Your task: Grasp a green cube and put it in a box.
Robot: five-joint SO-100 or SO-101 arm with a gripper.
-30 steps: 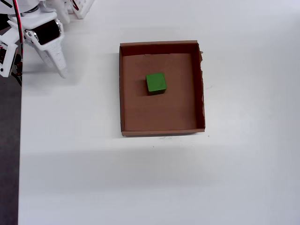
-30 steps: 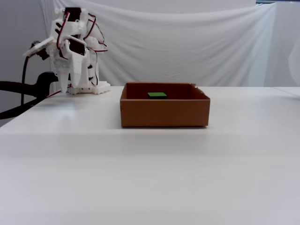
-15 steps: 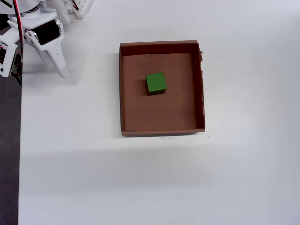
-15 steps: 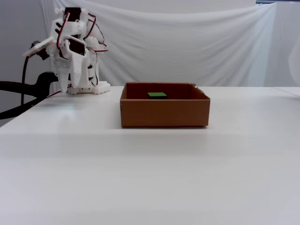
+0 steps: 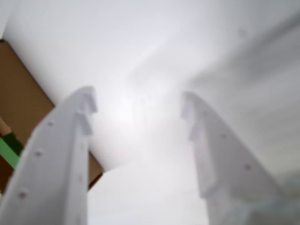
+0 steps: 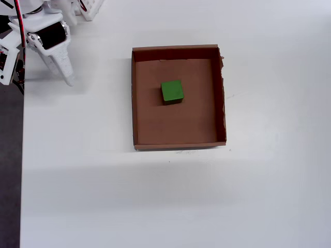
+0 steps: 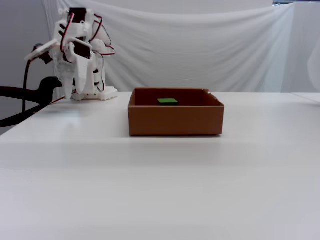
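The box (image 6: 178,129) is made of matt brown cardboard, ragged along its right wall. The green cube (image 6: 171,91) is finished matt. The bench (image 6: 103,196) is smooth white; the backdrop (image 7: 200,45) is creased white cloth.

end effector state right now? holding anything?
End effector: open, empty, its two fingers spread over the white table. The cube sits in the box, well away from it.
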